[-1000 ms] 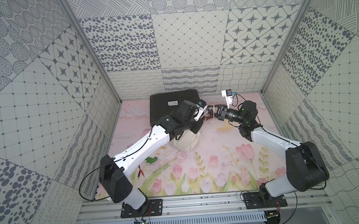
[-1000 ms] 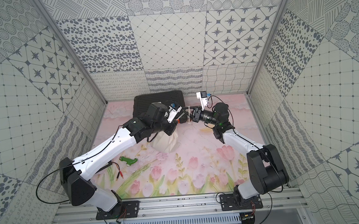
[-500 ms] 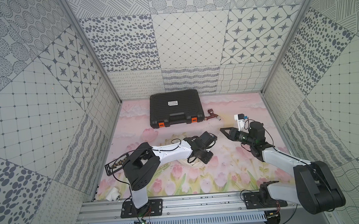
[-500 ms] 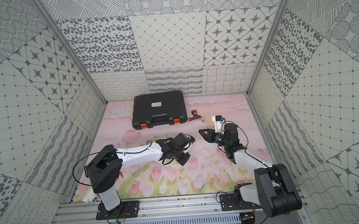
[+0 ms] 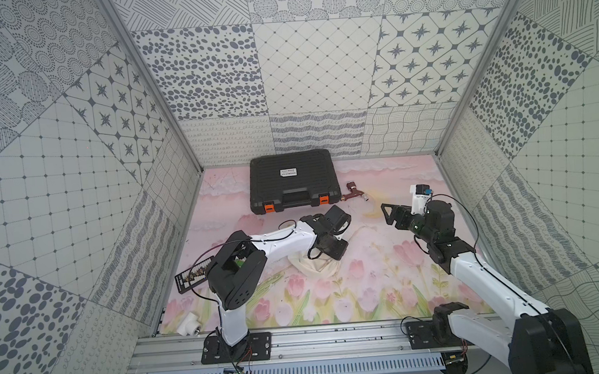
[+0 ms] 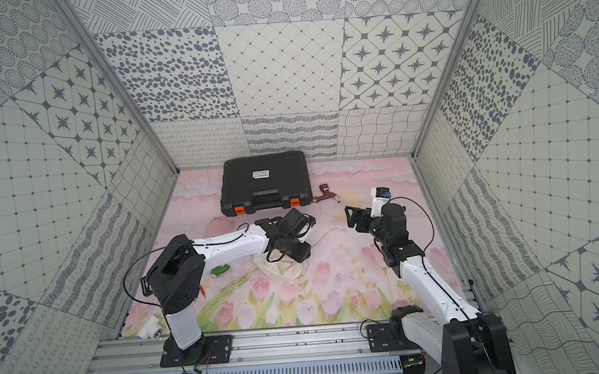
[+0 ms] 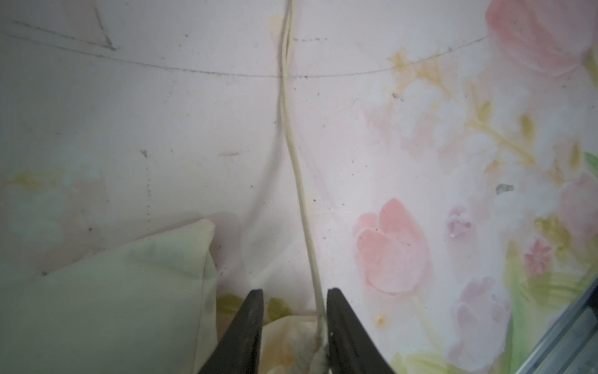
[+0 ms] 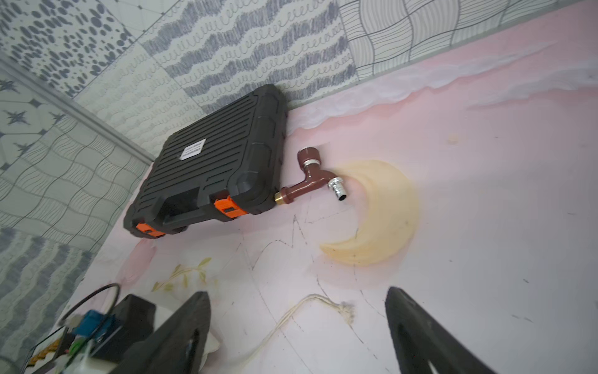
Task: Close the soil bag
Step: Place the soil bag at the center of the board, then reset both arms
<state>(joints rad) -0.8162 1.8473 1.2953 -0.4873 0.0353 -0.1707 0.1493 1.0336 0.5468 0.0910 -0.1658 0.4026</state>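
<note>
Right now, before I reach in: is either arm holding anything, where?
Right gripper: nothing. Left fingers straddle the soil bag's cord at its mouth; grip unclear.

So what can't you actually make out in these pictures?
Whether the cream cloth drawstring soil bag is drawn shut: the left arm covers its mouth in both top views; the left wrist view blurs and crops it.
The white label on the black ribbed plastic case: too small to read.
The small green object: half behind the left arm in a top view.
</note>
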